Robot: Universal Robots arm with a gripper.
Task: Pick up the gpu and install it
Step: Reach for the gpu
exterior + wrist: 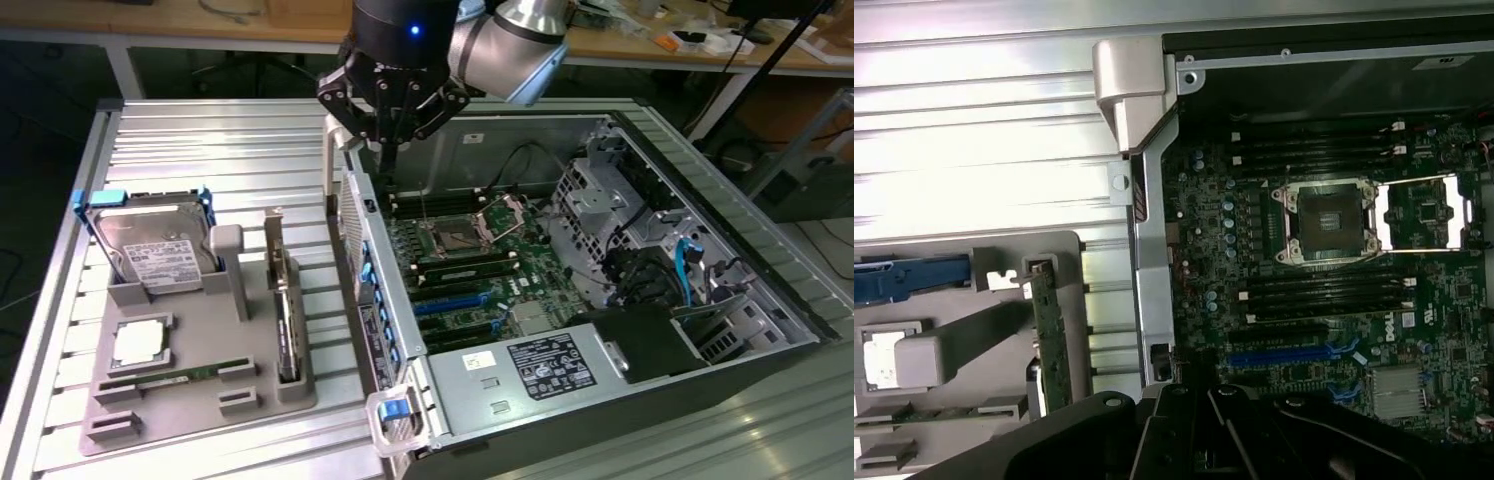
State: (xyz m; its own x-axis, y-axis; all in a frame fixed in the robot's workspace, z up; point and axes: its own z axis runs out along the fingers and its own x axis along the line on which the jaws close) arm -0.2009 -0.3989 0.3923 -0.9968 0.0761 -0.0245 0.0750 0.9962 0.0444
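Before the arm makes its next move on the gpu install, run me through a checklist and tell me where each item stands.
1. Gpu standing on edge in the grey holder, nothing lying on it: ok.
2. Gripper carrying nothing: ok, shut and empty.
3. Gripper lined up over the gpu: not ok. It hangs above the computer case, to the exterior view's right of the card.
4. Blue expansion slot on the motherboard free of any card: ok.
5. Slot free of small debris: cannot tell.
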